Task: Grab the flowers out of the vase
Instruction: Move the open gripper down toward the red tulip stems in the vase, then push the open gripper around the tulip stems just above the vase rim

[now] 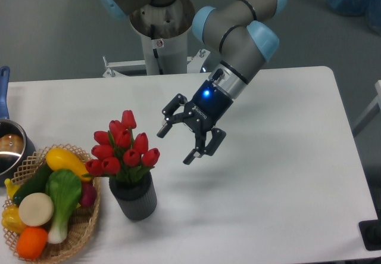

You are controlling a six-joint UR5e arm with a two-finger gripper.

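Note:
The flowers (123,149), a bunch of red tulip buds with green leaves, stand in the vase (134,196), a short dark grey ribbed cylinder at the lower left of the white table. My gripper (174,145) hangs open just to the right of the blooms, tilted toward them, with nothing between its fingers. A small gap separates the nearest fingertip from the rightmost bud.
A wicker basket (83,231) of toy vegetables sits directly left of the vase, touching or nearly so. A metal pot (9,151) with a blue handle is at the left edge. The robot's base column (161,34) rises behind the table.

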